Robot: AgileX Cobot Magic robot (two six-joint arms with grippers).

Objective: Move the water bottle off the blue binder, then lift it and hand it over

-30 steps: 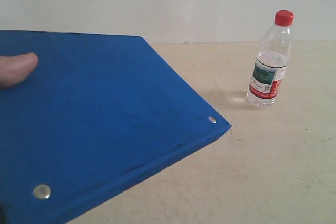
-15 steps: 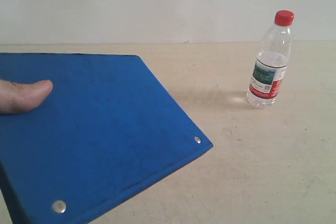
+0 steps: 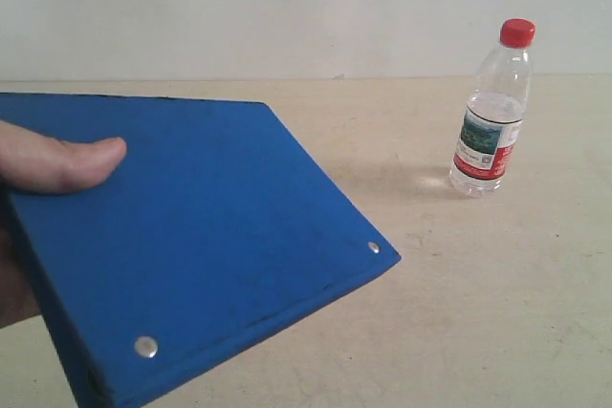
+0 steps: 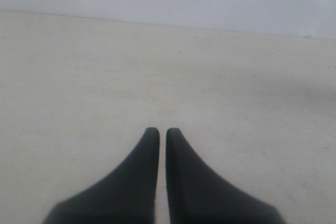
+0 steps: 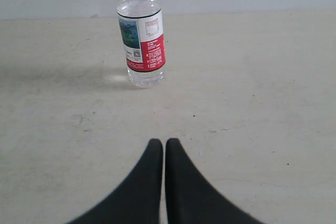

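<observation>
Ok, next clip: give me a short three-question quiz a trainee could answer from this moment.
1. True or false: the water bottle stands on the blue binder.
2. Which wrist view shows the bottle? A) left B) right C) both
3. Fill in: the binder is held by a person's ____.

Key:
1. False. The bottle stands upright on the table, apart from the binder.
2. B.
3. hand.
</observation>
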